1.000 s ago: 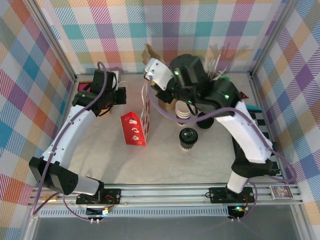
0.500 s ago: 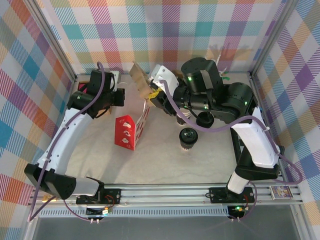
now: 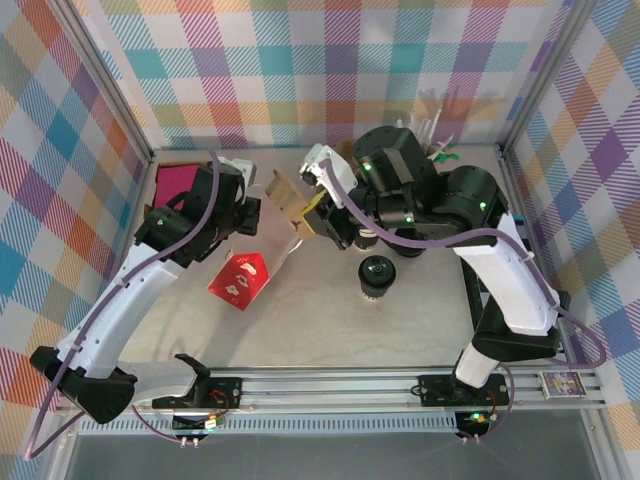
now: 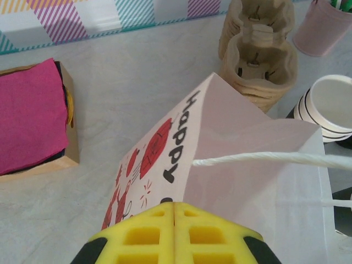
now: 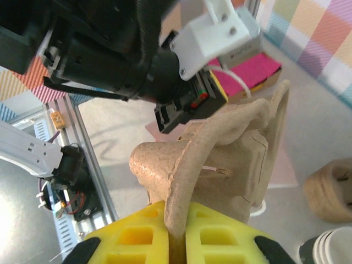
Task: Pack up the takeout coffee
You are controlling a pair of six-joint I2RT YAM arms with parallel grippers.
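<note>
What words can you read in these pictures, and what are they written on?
"Happy": black letters on the white paper bag; what follows the word is hidden behind the left gripper.
Red side of the bag in the top view: the white marks are too small to read.
Small card on the front rail: too blurred to read.

Paper bag (image 3: 240,280) left of centre on table (image 3: 330,320), napkin box (image 3: 175,180) behind it at back-left, takeout coffee (image 3: 377,272) right of bag, apart, empty cup stack (image 4: 330,107) behind coffee, carrier stack (image 4: 256,60) just left of cups, single carrier (image 5: 231,159) raised near bag's open end.
</note>
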